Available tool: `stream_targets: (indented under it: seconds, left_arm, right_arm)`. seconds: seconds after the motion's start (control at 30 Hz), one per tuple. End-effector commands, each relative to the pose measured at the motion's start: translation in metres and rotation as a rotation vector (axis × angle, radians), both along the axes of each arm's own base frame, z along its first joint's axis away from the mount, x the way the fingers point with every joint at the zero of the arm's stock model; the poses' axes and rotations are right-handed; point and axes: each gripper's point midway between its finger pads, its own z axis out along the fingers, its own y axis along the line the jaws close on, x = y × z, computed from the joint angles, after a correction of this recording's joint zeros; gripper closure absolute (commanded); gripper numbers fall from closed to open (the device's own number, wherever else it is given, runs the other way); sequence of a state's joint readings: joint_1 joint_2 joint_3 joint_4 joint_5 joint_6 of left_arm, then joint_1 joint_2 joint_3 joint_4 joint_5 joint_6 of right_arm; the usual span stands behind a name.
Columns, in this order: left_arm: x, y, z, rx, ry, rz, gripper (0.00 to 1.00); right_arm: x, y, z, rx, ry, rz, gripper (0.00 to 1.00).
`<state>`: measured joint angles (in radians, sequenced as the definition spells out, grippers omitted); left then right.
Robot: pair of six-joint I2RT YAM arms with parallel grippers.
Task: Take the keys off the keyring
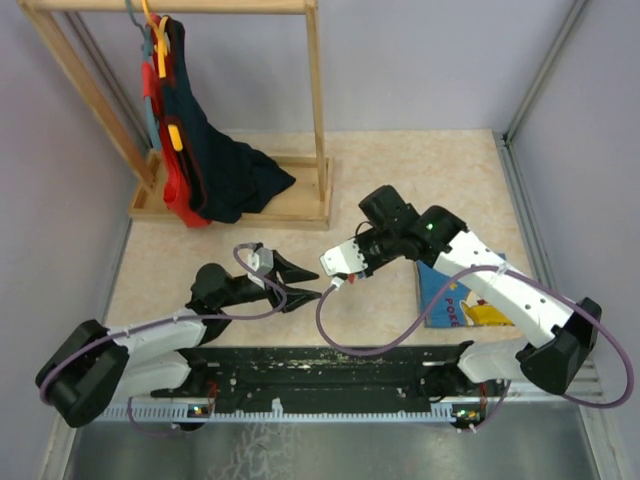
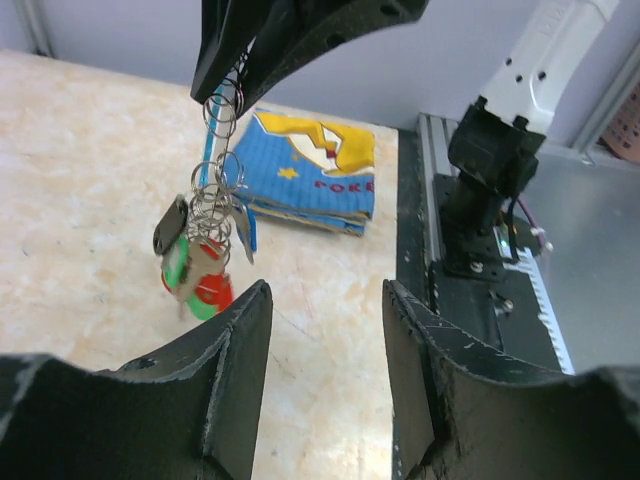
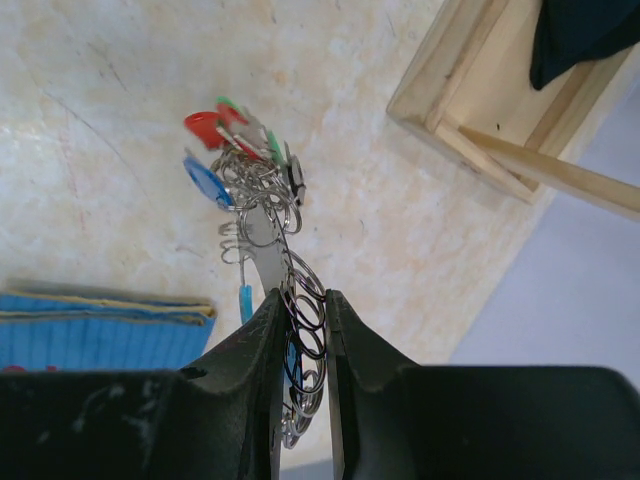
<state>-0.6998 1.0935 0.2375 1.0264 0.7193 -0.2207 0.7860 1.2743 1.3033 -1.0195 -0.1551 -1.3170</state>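
The keyring (image 3: 305,312), a chain of thin silvery rings, is pinched between the fingers of my right gripper (image 3: 303,305), which is shut on it. Below it hang the keys (image 3: 232,150), a bunch with red, green and blue heads, above the table. In the left wrist view the keys (image 2: 195,272) dangle from the keyring (image 2: 221,108) under my right gripper (image 2: 232,85). They are just left of and beyond my left gripper (image 2: 325,300), which stands open with nothing between its fingers. From above, my left gripper (image 1: 303,282) and right gripper (image 1: 337,280) nearly meet.
A blue folded cloth (image 1: 460,295) lies on the table under the right arm and appears as the cloth (image 2: 315,170) behind the keys. A wooden clothes rack (image 1: 320,120) with hanging garments (image 1: 205,170) stands at the back left; its base (image 3: 480,110) is near the right gripper.
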Motion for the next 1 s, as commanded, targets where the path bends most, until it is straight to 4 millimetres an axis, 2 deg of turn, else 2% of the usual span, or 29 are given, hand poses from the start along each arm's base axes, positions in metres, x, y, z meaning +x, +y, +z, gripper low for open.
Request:
stream_targets:
  seconds: [0.0, 0.23, 0.37, 0.57, 0.97]
  left_arm:
    - [0.014, -0.005, 0.031, -0.128, -0.08, 0.081, 0.46]
    - [0.02, -0.022, 0.025, -0.195, -0.109, 0.059, 0.45]
    - [0.023, -0.037, 0.023, -0.257, -0.063, 0.016, 0.49]
    - [0.021, -0.063, 0.011, -0.243, -0.025, -0.033, 0.48]
    - [0.034, -0.075, 0.015, -0.258, -0.085, 0.023, 0.46]
  right_arm:
    - [0.028, -0.007, 0.041, -0.059, -0.211, -0.071, 1.0]
    - [0.035, -0.017, 0.05, -0.16, -0.327, -0.13, 1.0]
    - [0.03, -0.012, 0.053, -0.132, -0.309, -0.127, 1.0]
    - [0.026, -0.007, 0.054, -0.099, -0.281, -0.128, 1.0]
    - [0.016, 0.004, 0.051, -0.038, -0.206, -0.113, 1.0]
